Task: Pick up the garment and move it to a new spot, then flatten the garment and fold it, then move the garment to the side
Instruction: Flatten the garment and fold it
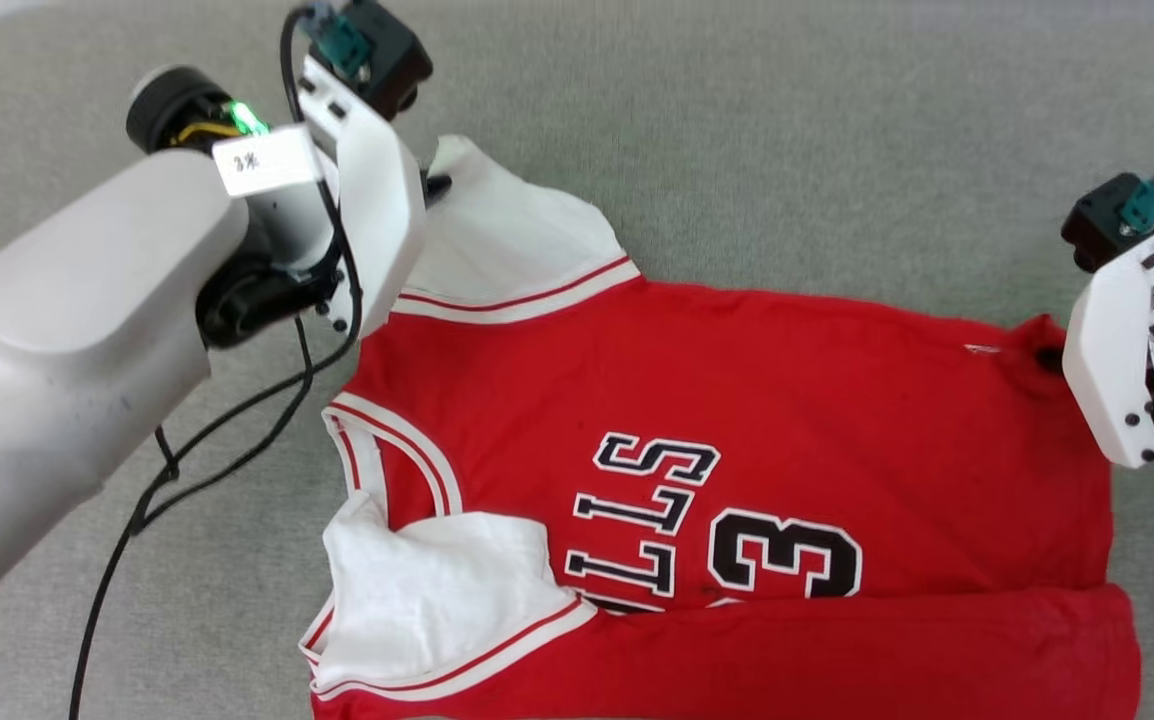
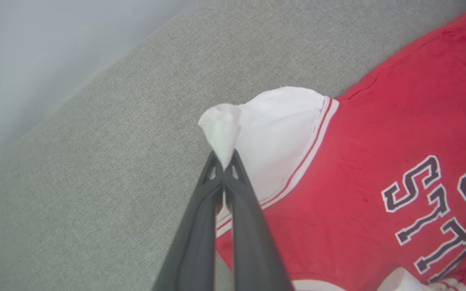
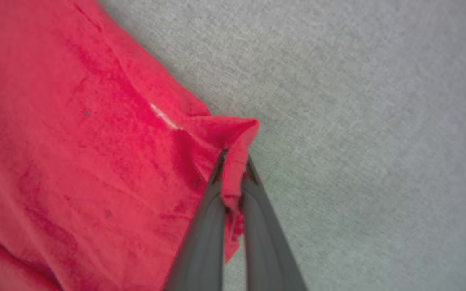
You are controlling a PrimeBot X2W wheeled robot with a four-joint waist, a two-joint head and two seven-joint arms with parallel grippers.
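Near edge: A long red band (image 1: 837,650) of the garment (image 1: 737,400) lies turned over along the side closest to you, covering the lower part of the lettering (image 1: 657,500). It reads as one long-side fold already laid.
Near sleeve: The white near sleeve (image 1: 427,600) sits crumpled on the chest at your left, with its striped trim curled rather than flat.
Middle: The garment lies spread sideways on the grey upholstered surface (image 1: 737,120), neck to your left and hem to your right. The red body is fairly smooth, with shallow creases.
Far left: Your left gripper (image 2: 224,161) is pinched tight on the tip of the white far sleeve (image 1: 507,240). A small peak of white cloth stands up between the fingers.
Far right: Your right gripper (image 3: 235,161) is clamped on the red hem corner (image 3: 233,129) at the garment's far right. The cloth is bunched between the fingers and a tail hangs below them.
Step in hand: Judging by the two grips on the far side, you are at the fold, about to bring the far long edge over.
Next move: Lift both corners together and level. Keep the edge taut between the arms, carry it toward you over the middle and lay it to meet the near band.
Watch for: The sleeve grip holds only a thin tip, so it may slip under tension. The crumpled near sleeve may get trapped beneath the new fold.
Beyond: Bare grey surface runs past the far edge of the garment.
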